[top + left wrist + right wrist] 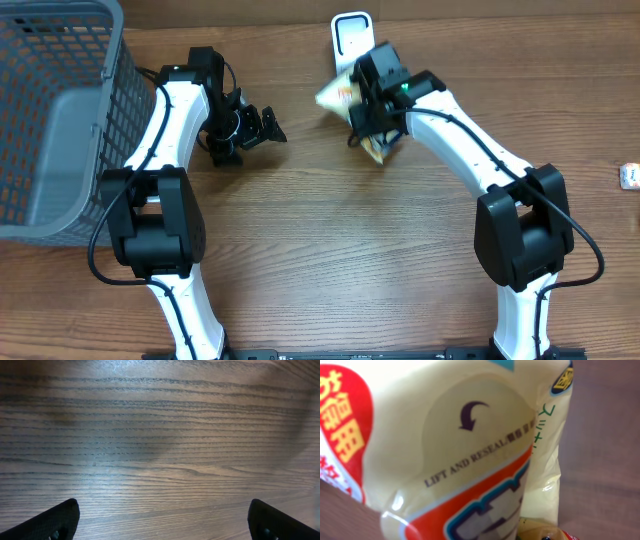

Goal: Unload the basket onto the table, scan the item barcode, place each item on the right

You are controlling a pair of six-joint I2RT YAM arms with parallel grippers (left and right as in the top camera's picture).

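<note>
Mostly the pouch (pixel 335 97) is hidden beneath the right jaws clenched on it; left jaws gape wide

Left tool (pixel 165 522) spread wide, pointing down; right tool (pixel 366 112) pinched closed, both arms reaching forward.

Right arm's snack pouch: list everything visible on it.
The pouch is a glossy cream plastic pack, soft and creased. A rounded flap carries a dark curved arrow and "LIFT AND RESEAL". There is a red panel with yellow characters at left, an orange-red band below, and green characters along the right edge. In the overhead view the right gripper has its jaws shut on it, close to the white stand. No barcode shows.
</note>
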